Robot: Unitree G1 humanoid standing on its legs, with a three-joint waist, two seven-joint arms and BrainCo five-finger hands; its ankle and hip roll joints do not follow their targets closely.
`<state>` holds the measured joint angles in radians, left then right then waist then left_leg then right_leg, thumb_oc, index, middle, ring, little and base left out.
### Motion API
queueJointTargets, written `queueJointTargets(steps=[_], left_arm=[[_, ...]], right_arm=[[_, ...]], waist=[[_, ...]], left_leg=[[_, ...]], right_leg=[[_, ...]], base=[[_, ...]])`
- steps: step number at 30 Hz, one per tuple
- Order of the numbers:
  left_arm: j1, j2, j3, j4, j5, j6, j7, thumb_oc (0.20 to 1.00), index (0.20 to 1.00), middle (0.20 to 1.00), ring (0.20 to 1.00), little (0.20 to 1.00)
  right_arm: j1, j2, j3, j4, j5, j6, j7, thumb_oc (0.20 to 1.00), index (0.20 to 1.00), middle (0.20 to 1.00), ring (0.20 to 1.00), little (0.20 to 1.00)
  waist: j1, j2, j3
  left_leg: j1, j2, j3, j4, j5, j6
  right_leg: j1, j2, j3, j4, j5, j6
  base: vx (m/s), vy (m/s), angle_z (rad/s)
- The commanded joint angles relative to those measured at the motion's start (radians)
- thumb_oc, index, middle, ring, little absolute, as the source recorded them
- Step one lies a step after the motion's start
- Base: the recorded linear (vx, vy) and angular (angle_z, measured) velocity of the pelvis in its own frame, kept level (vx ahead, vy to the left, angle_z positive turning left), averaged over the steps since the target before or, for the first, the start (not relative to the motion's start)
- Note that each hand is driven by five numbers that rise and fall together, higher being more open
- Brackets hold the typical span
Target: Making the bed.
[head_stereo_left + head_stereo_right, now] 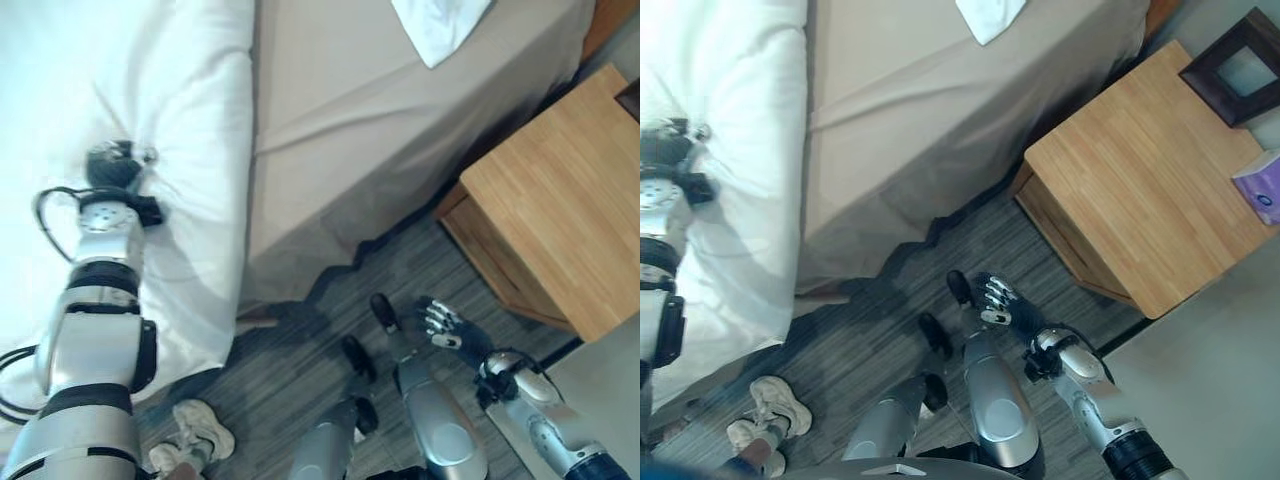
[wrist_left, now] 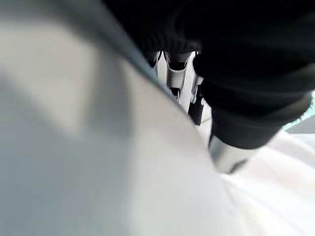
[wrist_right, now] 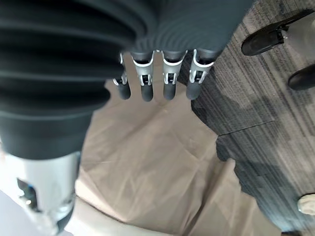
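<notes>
Left hand on white duvet; wooden nightstand beside bed.

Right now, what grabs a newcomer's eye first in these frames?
The left robot hand resting on the white duvet, which covers the left part of the bed beside the bare beige sheet. Next, the right robot hand hanging with relaxed fingers over the grey floor, near the wooden nightstand that carries a dark picture frame and a purple tissue box.
</notes>
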<state>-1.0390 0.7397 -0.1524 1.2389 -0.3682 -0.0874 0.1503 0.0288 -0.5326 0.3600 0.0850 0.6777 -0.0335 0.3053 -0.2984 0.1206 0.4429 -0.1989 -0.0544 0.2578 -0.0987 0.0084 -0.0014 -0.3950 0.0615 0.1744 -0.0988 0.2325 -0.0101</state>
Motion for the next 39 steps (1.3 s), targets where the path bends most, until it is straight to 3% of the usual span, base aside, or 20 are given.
queueJointTargets(steps=[1,9,12,16,21,22,23,25,26,27,28,29,33,39], left_arm=[[0.018,-0.109,-0.069,0.06,0.059,0.046,-0.045,0.2,0.2,0.2,0.2,0.2],[-0.073,-0.27,-0.154,-0.058,0.029,0.011,-0.031,0.2,0.2,0.2,0.2,0.2],[-0.112,-0.357,-0.209,-0.216,-0.042,-0.044,-0.04,0.2,0.2,0.2,0.2,0.2],[-0.139,-0.401,-0.266,-0.332,-0.047,-0.077,-0.036,0.2,0.2,0.2,0.2,0.2],[-0.181,-0.601,-0.399,-0.553,-0.116,-0.129,-0.075,0.2,0.2,0.2,0.2,0.2],[-0.162,-0.715,-0.45,-0.599,-0.118,-0.131,-0.101,0.2,0.2,0.2,0.2,0.2],[-0.147,-0.762,-0.467,-0.613,-0.125,-0.133,-0.106,0.2,0.2,0.2,0.2,0.2],[-0.132,-0.786,-0.476,-0.62,-0.13,-0.133,-0.11,0.2,0.2,0.2,0.2,0.2],[-0.074,-0.852,-0.493,-0.62,-0.178,-0.126,-0.13,0.2,0.2,0.2,0.2,0.2],[-0.073,-0.853,-0.494,-0.621,-0.178,-0.126,-0.13,0.344,0.344,0.344,0.344,0.344],[-0.04,-0.886,-0.509,-0.619,-0.204,-0.117,-0.147,0.837,0.837,0.837,0.837,0.837],[-0.025,-0.9,-0.521,-0.623,-0.21,-0.112,-0.157,1.0,1.0,1.0,1.0,1.0],[-0.002,-0.881,-0.571,-0.672,-0.189,-0.094,-0.212,1.0,1.0,1.0,1.0,1.0],[-0.035,-0.752,-0.537,-0.952,-0.307,-0.14,-0.26,1.0,1.0,1.0,1.0,1.0]], right_arm=[[0.066,0.018,-0.006,-0.028,0.036,-0.03,-0.009,1.0,1.0,1.0,1.0,1.0],[0.065,0.009,-0.001,-0.029,0.017,-0.034,-0.014,1.0,1.0,1.0,1.0,1.0],[0.077,-0.006,-0.01,-0.028,-0.008,-0.034,-0.017,1.0,1.0,1.0,1.0,1.0],[0.081,-0.014,-0.014,-0.024,-0.017,-0.038,-0.016,1.0,1.0,1.0,1.0,1.0],[0.069,-0.025,-0.01,-0.007,-0.038,-0.053,-0.025,1.0,1.0,1.0,1.0,1.0],[0.061,-0.03,0.001,-0.009,-0.049,-0.055,-0.027,1.0,1.0,1.0,1.0,1.0],[0.059,-0.03,0.005,-0.009,-0.05,-0.057,-0.029,1.0,1.0,1.0,1.0,1.0],[0.059,-0.03,0.01,-0.01,-0.047,-0.056,-0.029,1.0,1.0,1.0,1.0,1.0],[0.059,-0.03,0.018,-0.012,-0.038,-0.055,-0.032,1.0,1.0,1.0,1.0,1.0],[0.06,-0.03,0.017,-0.012,-0.038,-0.055,-0.032,1.0,1.0,1.0,1.0,1.0],[0.059,-0.029,0.02,-0.012,-0.032,-0.054,-0.037,1.0,1.0,1.0,1.0,1.0],[0.056,-0.029,0.024,-0.01,-0.029,-0.054,-0.039,1.0,1.0,1.0,1.0,1.0],[0.052,-0.033,0.031,-0.003,-0.026,-0.046,-0.036,1.0,1.0,1.0,1.0,1.0],[0.109,-0.038,-0.011,0.013,-0.037,-0.052,-0.028,1.0,1.0,1.0,1.0,1.0]], waist=[[-0.037,-0.015,-0.073],[-0.052,0.013,-0.078],[-0.067,0.046,-0.083],[-0.084,0.064,-0.092],[-0.148,0.095,-0.118],[-0.18,0.097,-0.129],[-0.191,0.098,-0.132],[-0.197,0.098,-0.135],[-0.209,0.097,-0.138],[-0.209,0.097,-0.139],[-0.217,0.097,-0.139],[-0.221,0.098,-0.138],[-0.227,0.105,-0.143],[-0.185,0.125,-0.17]], left_leg=[[0.008,0.063,-0.066,0.011,0.058,-0.079],[0.019,0.052,-0.079,0.011,0.061,-0.077],[0.043,0.04,-0.087,0.011,0.054,-0.073],[0.052,0.034,-0.081,0.011,0.053,-0.073],[0.095,0.025,-0.048,0.011,0.029,-0.066],[0.108,0.023,-0.024,0.011,0.016,-0.06],[0.109,0.021,-0.013,0.011,0.012,-0.059],[0.111,0.021,-0.003,0.011,0.008,-0.057],[0.113,0.022,0.015,0.011,0.001,-0.055],[0.113,0.022,0.015,0.011,0.001,-0.055],[0.115,0.022,0.025,0.011,-0.003,-0.054],[0.116,0.022,0.032,0.011,-0.004,-0.053],[0.118,0.021,0.049,0.011,-0.011,-0.051],[0.127,0.018,0.011,0.011,-0.003,-0.053]], right_leg=[[0.049,-0.064,0.035,0.011,-0.108,0.119],[0.06,-0.075,0.027,0.011,-0.111,0.116],[0.083,-0.086,0.03,0.011,-0.121,0.115],[0.089,-0.091,0.035,0.011,-0.121,0.116],[0.112,-0.093,0.06,0.011,-0.126,0.12],[0.11,-0.088,0.082,0.011,-0.123,0.124],[0.107,-0.085,0.092,0.011,-0.12,0.126],[0.104,-0.083,0.099,0.011,-0.119,0.128],[0.099,-0.076,0.114,0.011,-0.116,0.129],[0.098,-0.076,0.114,0.011,-0.116,0.129],[0.094,-0.072,0.123,0.011,-0.114,0.13],[0.091,-0.07,0.128,0.011,-0.111,0.131],[0.085,-0.066,0.141,0.011,-0.106,0.133],[0.107,-0.077,0.113,0.011,-0.116,0.127]], base=[[0.0,0.0,0.0],[0.0,0.003,0.06],[0.01,0.021,0.11],[0.02,0.023,0.04],[0.09,0.049,-0.13],[0.12,0.077,-0.37],[0.1,0.064,-0.39],[0.05,0.027,-0.5],[0.05,0.027,-0.69],[0.05,0.028,-0.64],[0.03,0.018,-0.61],[0.04,0.03,-0.59],[0.02,0.016,-0.26],[-0.01,-0.019,0.19]])
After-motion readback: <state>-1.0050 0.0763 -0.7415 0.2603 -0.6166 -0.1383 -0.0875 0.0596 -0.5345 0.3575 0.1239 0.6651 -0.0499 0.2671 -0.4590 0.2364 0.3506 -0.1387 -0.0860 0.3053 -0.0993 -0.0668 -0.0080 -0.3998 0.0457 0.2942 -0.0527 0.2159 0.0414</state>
